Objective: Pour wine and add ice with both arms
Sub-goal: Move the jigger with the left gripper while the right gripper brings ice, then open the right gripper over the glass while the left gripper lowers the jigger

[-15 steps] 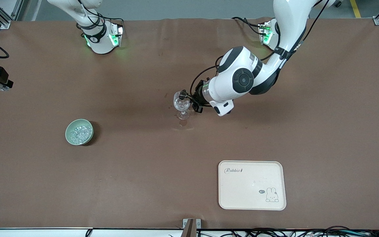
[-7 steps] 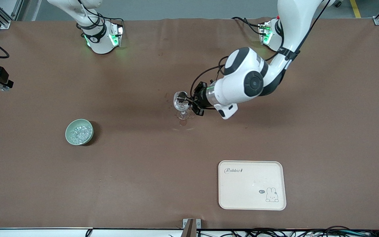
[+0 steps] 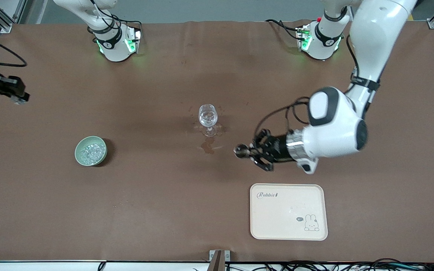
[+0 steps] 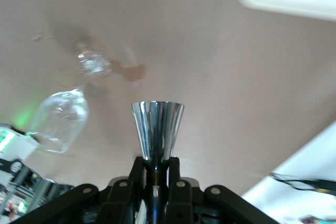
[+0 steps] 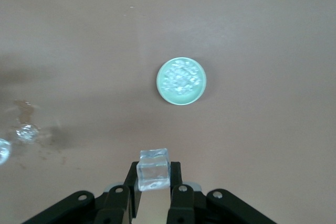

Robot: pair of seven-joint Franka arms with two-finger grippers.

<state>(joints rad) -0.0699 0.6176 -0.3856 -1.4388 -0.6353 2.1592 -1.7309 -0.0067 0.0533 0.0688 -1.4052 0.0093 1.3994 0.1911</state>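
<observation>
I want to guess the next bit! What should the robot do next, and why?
Probably the right end effector should carry its ice cube over to the wine glass. The cube is already pinched between its fingers, the glass stands upright beside a wet patch, and the left end effector, holding a metal jigger, is clear of the glass.

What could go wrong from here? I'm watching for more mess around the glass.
1. The right gripper holds one ice cube by a narrow pinch; it might slip out before reaching the glass.
2. The glass has a small mouth and stands on a thin stem, so a dropped cube could miss or tip it.
3. The left gripper holds a metal cup; leftover wine could add to the wet patch.
</observation>
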